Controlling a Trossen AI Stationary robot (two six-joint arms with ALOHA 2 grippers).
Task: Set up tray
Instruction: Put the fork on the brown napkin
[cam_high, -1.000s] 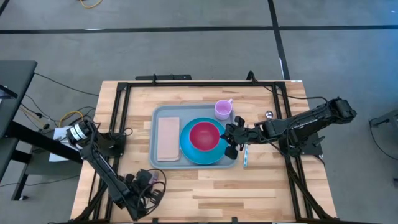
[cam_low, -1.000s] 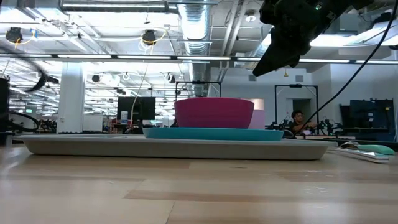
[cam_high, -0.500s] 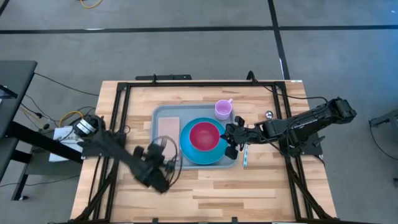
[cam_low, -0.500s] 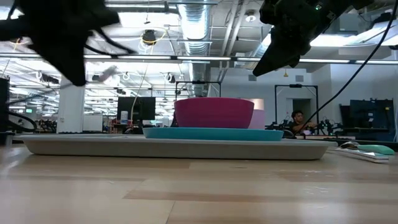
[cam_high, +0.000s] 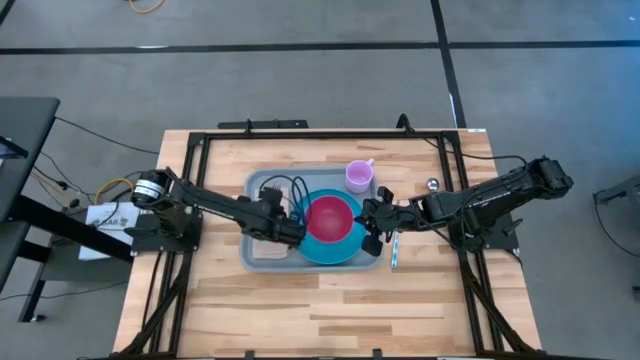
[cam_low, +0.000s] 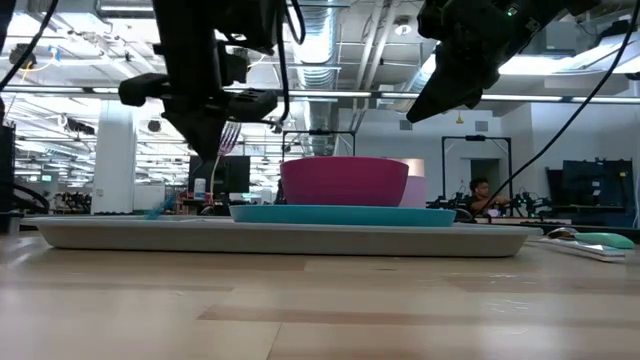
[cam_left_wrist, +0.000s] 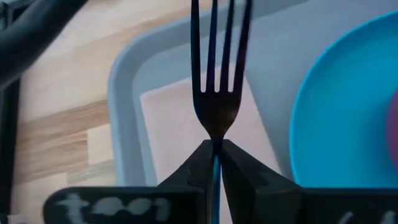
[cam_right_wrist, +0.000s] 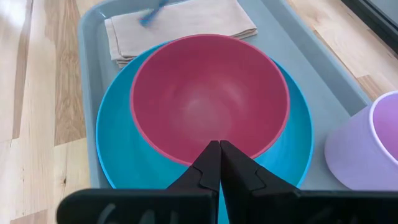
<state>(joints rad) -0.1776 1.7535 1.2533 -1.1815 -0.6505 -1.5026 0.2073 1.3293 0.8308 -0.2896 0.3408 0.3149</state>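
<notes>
The pale grey-blue tray (cam_high: 258, 185) holds a beige napkin (cam_high: 268, 248), a bright-blue plate (cam_high: 320, 250) with a magenta bowl (cam_high: 330, 218) in it, and a lilac cup (cam_high: 359, 176). My left gripper (cam_high: 290, 228) hovers over the napkin, shut on a fork (cam_left_wrist: 216, 93) with metal tines and a blue handle. My right gripper (cam_high: 370, 228) hangs shut over the plate's right rim, holding nothing. My left gripper pinches the fork's narrow neck (cam_left_wrist: 216, 134) just behind the tines, between its two fingers (cam_left_wrist: 242, 168). The fingers come slanting down from the table's left and lie along the fork. The tines stick out past the fingertips over the napkin (cam_left_wrist: 180, 124); the blue handle (cam_left_wrist: 216, 180) runs back between the fingers.
A turquoise-handled utensil (cam_high: 393, 250) lies on the wood just right of the tray, below my right gripper. A small metal object (cam_high: 432, 184) sits farther right. Black frame rails (cam_high: 190, 180) run along the table's sides. Bare wood (cam_high: 330, 305) stretches along the near edge.
My left arm has swung from the table's near-left corner up, toward the far edge and right, carrying the fork until it stands over the napkin in the tray.
</notes>
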